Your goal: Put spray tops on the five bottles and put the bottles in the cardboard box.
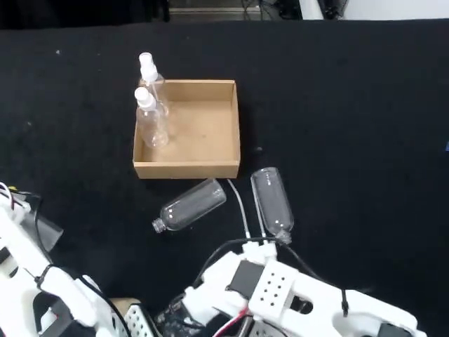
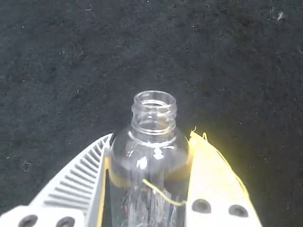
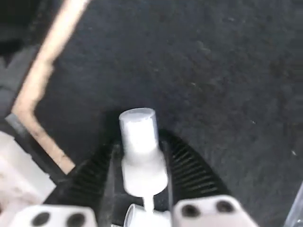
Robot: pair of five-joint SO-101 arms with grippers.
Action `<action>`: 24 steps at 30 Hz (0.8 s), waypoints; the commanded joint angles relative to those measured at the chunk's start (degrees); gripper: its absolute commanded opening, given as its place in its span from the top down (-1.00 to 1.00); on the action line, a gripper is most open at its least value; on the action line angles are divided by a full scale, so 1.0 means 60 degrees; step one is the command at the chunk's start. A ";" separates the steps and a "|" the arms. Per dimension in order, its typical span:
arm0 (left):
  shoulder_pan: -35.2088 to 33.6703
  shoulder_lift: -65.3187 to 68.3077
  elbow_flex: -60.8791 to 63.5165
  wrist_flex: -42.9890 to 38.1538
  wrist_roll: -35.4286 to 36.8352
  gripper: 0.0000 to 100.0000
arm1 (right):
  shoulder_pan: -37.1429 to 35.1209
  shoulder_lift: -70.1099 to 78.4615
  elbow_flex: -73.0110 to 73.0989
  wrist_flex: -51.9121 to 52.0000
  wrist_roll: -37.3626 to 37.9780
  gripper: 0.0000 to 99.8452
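Note:
My left gripper (image 2: 150, 144) is shut on a clear bottle (image 2: 152, 142) whose open neck has no top and points away from the wrist. Between the black fingers (image 3: 187, 165) of my right gripper (image 3: 141, 149) sits a white spray top (image 3: 141, 144), with the gripper shut on it. The cardboard box (image 1: 210, 168) stands mid-table, with two capped bottles (image 1: 151, 119) upright along its left wall. Two capless bottles lie in front of the box, one (image 1: 189, 206) on the left and one (image 1: 272, 199) on the right. Both arms (image 1: 280, 291) sit low at the near edge.
A thin white tube (image 1: 238, 207) lies between the two fallen bottles. A tan cardboard edge (image 3: 45, 71) runs close beside the right gripper. Black cloth (image 1: 351, 126) covers the table, with open room to the right of the box.

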State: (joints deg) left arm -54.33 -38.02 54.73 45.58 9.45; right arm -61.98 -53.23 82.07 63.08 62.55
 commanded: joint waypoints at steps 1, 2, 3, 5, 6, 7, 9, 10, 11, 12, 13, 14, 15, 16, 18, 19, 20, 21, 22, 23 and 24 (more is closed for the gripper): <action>-0.0125 -0.0264 -0.0095 -0.0088 0.0044 0.88 | 0.0894 -0.0110 -0.0916 -0.0029 -0.0542 0.94; -0.0125 -0.0264 -0.0095 -0.0088 0.0044 0.88 | 0.1099 -0.0110 -0.1297 -0.0029 -0.0850 0.94; -0.0125 -0.0264 -0.0095 -0.0088 0.0044 0.88 | 0.1275 -0.0110 -0.1707 -0.0015 -0.1172 0.94; -0.0125 -0.0264 -0.0095 -0.0088 0.0044 0.88 | 0.1626 -0.0110 -0.2601 -0.0015 -0.1919 0.94; -0.0125 -0.0264 -0.0095 -0.0088 0.0044 0.88 | 0.1788 -0.0110 -0.3040 0.0000 -0.2359 0.94; -0.0125 -0.0264 -0.0095 -0.0088 0.0044 0.88 | 0.1978 -0.0110 -0.3480 0.0073 -0.2828 0.94; -0.0125 -0.0264 -0.0095 -0.0088 0.0044 0.88 | 0.2374 -0.0110 -0.4447 0.0410 -0.3678 0.94; -0.0125 -0.0264 -0.0095 -0.0088 0.0044 0.88 | 0.2623 -0.0110 -0.4916 0.0659 -0.4088 0.94; -0.0125 -0.0264 -0.0095 -0.0088 0.0044 0.88 | 0.2901 -0.0110 -0.5414 0.0952 -0.4513 0.94; -0.0125 -0.0264 -0.0095 -0.0088 0.0044 0.88 | 0.3179 -0.0110 -0.5897 0.1231 -0.4908 0.94; -0.0125 -0.0264 -0.0095 -0.0088 0.0044 0.88 | 0.3531 -0.0110 -0.6366 0.1465 -0.5319 0.94; -0.0125 -0.0264 -0.0095 -0.0088 0.0044 0.88 | 0.3927 -0.0110 -0.6850 0.1685 -0.5744 0.94; -0.0125 -0.0264 -0.0095 -0.0088 0.0044 0.88 | 0.4352 -0.0110 -0.7333 0.1861 -0.6154 0.94; -0.0110 -0.0264 -0.0095 -0.0088 0.0044 0.88 | 0.4777 -0.0110 -0.7758 0.1963 -0.6564 0.94; 0.0007 -0.0264 -0.0095 -0.0117 0.0044 0.87 | 0.5656 -0.0110 -0.8696 0.2037 -0.7223 0.94; 0.0168 -0.0264 -0.0095 -0.0132 0.0044 0.87 | 0.6051 -0.0110 -0.9121 0.2022 -0.7502 0.94; 0.0344 -0.0264 -0.0095 -0.0103 0.0015 0.87 | 0.6388 -0.0110 -0.9575 0.1993 -0.7766 0.94; 0.0535 -0.0308 -0.0081 -0.0088 0.0015 0.87 | 0.6652 -0.0110 -0.9985 0.1905 -0.8044 0.94; 0.0755 -0.0366 -0.0081 -0.0088 0.0000 0.87 | 0.6842 -0.0110 -1.0337 0.1802 -0.8366 0.94; 0.0989 -0.0366 -0.0081 -0.0088 0.0000 0.87 | 0.6916 -0.0110 -1.0615 0.1641 -0.8733 0.94; 0.1223 -0.0366 -0.0081 -0.0088 -0.0015 0.87 | 0.6901 -0.0110 -1.0850 0.1465 -0.9070 0.94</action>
State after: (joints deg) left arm -51.96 -38.02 54.73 45.58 9.45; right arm -22.95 -52.62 24.31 74.86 13.41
